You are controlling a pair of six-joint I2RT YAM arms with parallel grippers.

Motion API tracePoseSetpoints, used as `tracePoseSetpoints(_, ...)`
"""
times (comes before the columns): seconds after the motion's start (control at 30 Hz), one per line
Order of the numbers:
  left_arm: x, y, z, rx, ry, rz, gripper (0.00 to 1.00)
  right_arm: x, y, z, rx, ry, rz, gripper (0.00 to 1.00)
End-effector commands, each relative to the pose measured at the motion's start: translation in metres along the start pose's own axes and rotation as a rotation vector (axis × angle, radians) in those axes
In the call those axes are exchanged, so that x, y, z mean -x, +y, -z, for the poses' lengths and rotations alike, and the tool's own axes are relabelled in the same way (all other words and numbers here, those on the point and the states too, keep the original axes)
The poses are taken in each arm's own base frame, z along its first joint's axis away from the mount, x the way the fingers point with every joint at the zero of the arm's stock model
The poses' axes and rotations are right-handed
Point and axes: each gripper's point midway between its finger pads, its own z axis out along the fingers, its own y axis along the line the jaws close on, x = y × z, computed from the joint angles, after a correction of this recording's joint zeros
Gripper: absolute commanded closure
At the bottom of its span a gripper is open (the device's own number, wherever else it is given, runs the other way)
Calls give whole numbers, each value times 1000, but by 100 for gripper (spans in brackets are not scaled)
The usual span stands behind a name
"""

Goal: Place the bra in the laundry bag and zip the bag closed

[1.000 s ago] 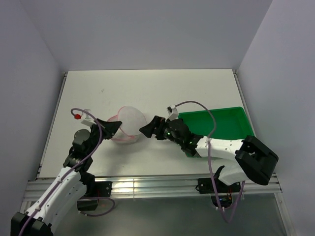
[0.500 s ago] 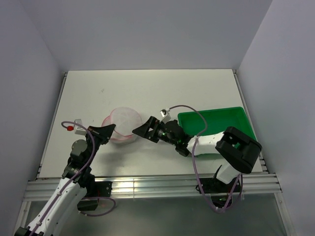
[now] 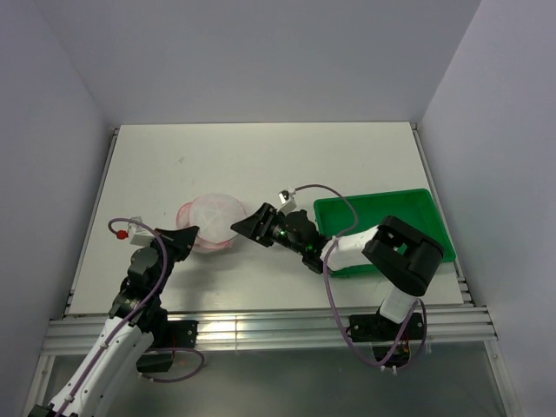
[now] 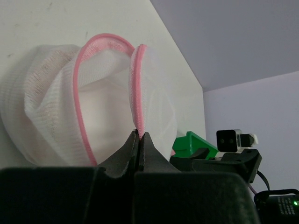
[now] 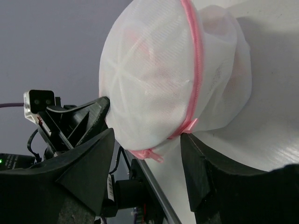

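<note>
The laundry bag lies on the table left of centre, white mesh with pink trim. In the left wrist view its two halves stand a little apart, and my left gripper is shut on the pink rim of the nearer half. From the right, my right gripper reaches the bag's other side. Its jaws are open around the lower end of the bag, where the pink zip pull hangs between them. The bra is hidden; only a faint peach tint shows through the mesh.
A green tray stands to the right of the bag, behind my right arm. The table's near edge with its metal rail runs just in front of both arms.
The left gripper has drawn the bag to the left and nearer, and its halves have come closer together. My right gripper has followed to the left and its jaws have narrowed.
</note>
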Motion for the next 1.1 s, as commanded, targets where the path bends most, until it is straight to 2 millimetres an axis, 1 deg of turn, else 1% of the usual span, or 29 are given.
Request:
tracePoseSetpoints(0.0, 9, 1, 1, 38, -30, -15, 100, 22, 29, -12, 84, -83, 18, 35)
tracePoseSetpoints(0.07, 9, 2, 1, 46, -30, -16, 100, 20, 27, -18, 80, -75, 12, 35)
tracePoseSetpoints(0.17, 12, 2, 2, 51, -40, -17, 100, 18, 22, -23, 61, -63, 2, 23)
tracePoseSetpoints(0.2, 12, 2, 3, 51, -40, -17, 100, 17, 16, -24, 35, -59, 3, 16)
tracePoseSetpoints(0.27, 12, 3, 3, 51, -40, -15, 100, 17, 11, -25, 4, -59, 2, 11)
tracePoseSetpoints(0.3, 12, 3, 3, 51, -40, -14, 100, 17, 2, -25, -37, -62, 5, 9)
tracePoseSetpoints(0.37, 11, 4, 3, 54, -39, -11, 100, 20, 0, -23, -54, -85, 13, 8)
tracePoseSetpoints(0.5, 10, 4, 2, 46, -36, -3, 100, 13, -7, -29, -67, -54, -3, 8)
tracePoseSetpoints(0.57, 11, 1, 2, 42, -38, -3, 100, 11, -3, -34, -51, -32, -16, 9)
tracePoseSetpoints(0.63, 11, 2, 3, 45, -38, -10, 100, 12, 3, -38, -15, -31, -22, 14)
tracePoseSetpoints(0.67, 12, 1, 3, 46, -39, -11, 100, 15, 5, -38, -2, -40, -22, 21)
tracePoseSetpoints(0.73, 13, 1, 3, 49, -41, -18, 100, 19, 10, -41, 19, -46, -22, 25)
tracePoseSetpoints(0.8, 13, 2, 3, 54, -45, -23, 100, 19, 14, -41, 44, -44, -31, 35)
tracePoseSetpoints(0.83, 14, 1, 3, 51, -47, -25, 99, 20, 14, -41, 50, -46, -38, 44)
tracePoseSetpoints(0.87, 14, 1, 3, 53, -48, -30, 97, 20, 15, -41, 57, -45, -38, 57)
tracePoseSetpoints(0.9, 15, 0, 3, 51, -48, -35, 94, 19, 15, -40, 60, -43, -38, 65)
tracePoseSetpoints(0.93, 16, 0, 3, 54, -48, -50, 89, 18, 15, -39, 60, -42, -37, 72)
tracePoseSetpoints(0.97, 19, -6, 3, 48, -50, -58, 74, 20, 14, -38, 56, -50, -36, 85)
tracePoseSetpoints(1.0, 20, -10, 3, 43, -49, -71, 67, 21, 16, -36, 59, -59, -33, 90)
tracePoseSetpoints(1.03, 22, -13, 4, 41, -46, -106, 58, 21, 11, -34, 46, -66, -31, 93)
tracePoseSetpoints(1.07, 26, -24, 5, 24, -40, -118, 40, 22, 12, -32, 45, -74, -28, 97)
